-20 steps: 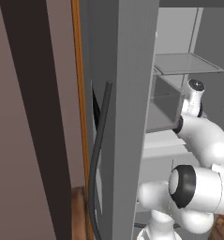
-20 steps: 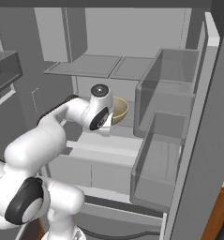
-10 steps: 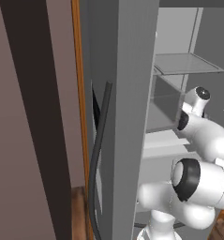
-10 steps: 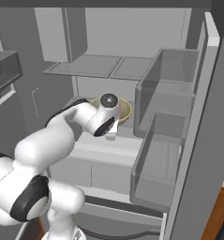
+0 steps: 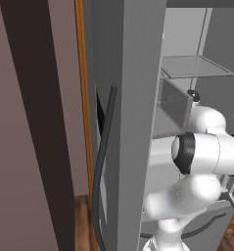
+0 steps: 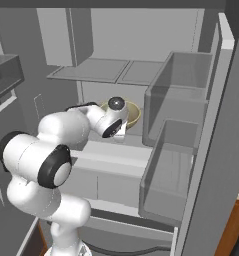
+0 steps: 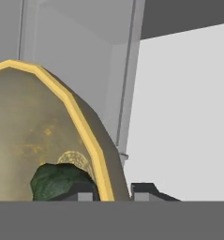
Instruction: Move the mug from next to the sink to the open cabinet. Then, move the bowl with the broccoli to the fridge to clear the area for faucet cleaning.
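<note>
Bowl with the broccoli [image 6: 133, 113] hung above a shelf inside the fridge [image 6: 191, 130], with our gripper [image 7: 113, 190] closed on its near side. We saw its rim running between our two fingertips [image 7: 144, 190], one inside by the broccoli [image 7: 59, 180] and one outside, so we judged that any withdrawal should go straight back from the rim. The jaws were clamped on the rim.

Inside the tall grey steel fridge [image 6: 141, 30], a pale grey lower shelf [image 6: 116, 150] lies below the round pale olive-cream bowl with the broccoli [image 6: 132, 113], which is held over it by the gripper toward the back, just left of the clear grey door bins [image 6: 181, 95]. In the hand view the bowl's yellowish rim [image 7: 80, 122] stands close up, with the dark green broccoli piece [image 7: 57, 180] lying low inside it. Above, two flat grey upper shelves [image 6: 91, 71] sit side by side.
</note>
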